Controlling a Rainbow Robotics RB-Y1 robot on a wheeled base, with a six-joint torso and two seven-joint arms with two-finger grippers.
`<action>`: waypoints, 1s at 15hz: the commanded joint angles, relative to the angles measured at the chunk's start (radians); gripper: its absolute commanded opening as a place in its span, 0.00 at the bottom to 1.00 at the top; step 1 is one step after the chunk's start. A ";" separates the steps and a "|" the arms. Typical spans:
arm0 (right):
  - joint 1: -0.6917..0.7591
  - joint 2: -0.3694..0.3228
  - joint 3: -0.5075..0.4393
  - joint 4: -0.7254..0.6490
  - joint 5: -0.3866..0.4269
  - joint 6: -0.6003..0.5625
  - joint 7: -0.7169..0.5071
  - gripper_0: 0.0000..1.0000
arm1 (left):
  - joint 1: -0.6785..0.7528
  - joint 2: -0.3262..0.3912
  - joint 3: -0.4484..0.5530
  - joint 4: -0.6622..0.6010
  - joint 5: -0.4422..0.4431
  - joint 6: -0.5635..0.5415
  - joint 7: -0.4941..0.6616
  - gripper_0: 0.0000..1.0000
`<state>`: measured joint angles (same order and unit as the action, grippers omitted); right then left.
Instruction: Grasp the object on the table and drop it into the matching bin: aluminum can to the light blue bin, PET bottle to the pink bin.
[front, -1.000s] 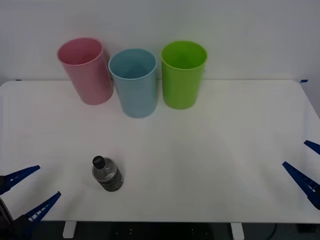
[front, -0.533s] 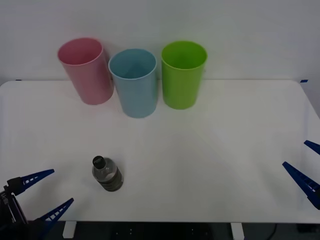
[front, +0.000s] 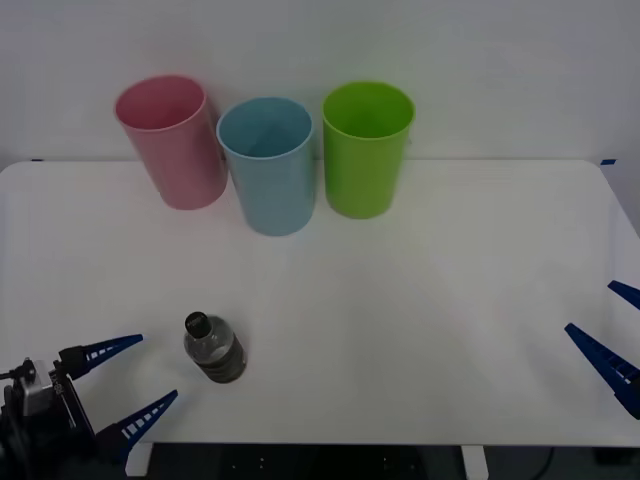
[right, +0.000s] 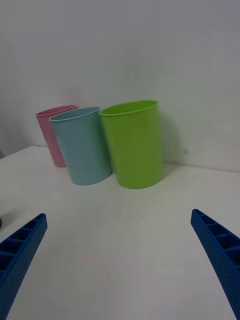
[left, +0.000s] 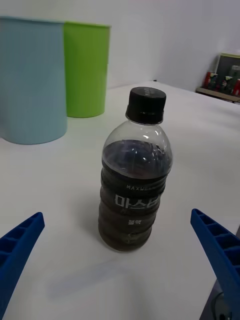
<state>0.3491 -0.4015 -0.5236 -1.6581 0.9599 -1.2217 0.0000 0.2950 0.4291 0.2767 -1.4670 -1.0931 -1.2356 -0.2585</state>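
The left pincer (front: 127, 385) sits low at the near left, its two blue fingers spread wide (like a V). The right pincer (front: 612, 335) waits at the far right edge, wide apart too.

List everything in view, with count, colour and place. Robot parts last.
PET bottle: one, clear greyish ribbed body with black cap, standing upright on the near left part of the table.
pink bin: one, pink, leftmost of the row at the far edge of the table.
light blue bin: one, pale blue, middle of the row, set slightly nearer than the others.
lime green bin: one, lime green, right end of the row.
table: one, white, under everything.
left gripper: one, blue fingers, open, just left of the bottle, facing it.
right gripper: one, blue fingers, open, at the table's near right edge.
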 joint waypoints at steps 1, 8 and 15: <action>0.000 0.000 0.000 0.000 0.000 0.000 0.000 1.00 | -0.022 -0.038 -0.001 0.019 -0.031 0.001 -0.056 1.00; 0.000 0.000 0.000 0.000 0.000 0.000 0.000 1.00 | -0.066 -0.148 -0.001 0.037 -0.119 0.010 -0.100 1.00; 0.000 0.000 0.000 0.000 0.000 0.000 0.000 1.00 | -0.185 -0.167 -0.033 0.186 -0.126 0.012 -0.163 1.00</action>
<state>0.3491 -0.4014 -0.5236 -1.6580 0.9599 -1.2217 0.0000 0.1249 0.2623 0.2493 -1.2978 -1.2194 -1.2239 -0.4157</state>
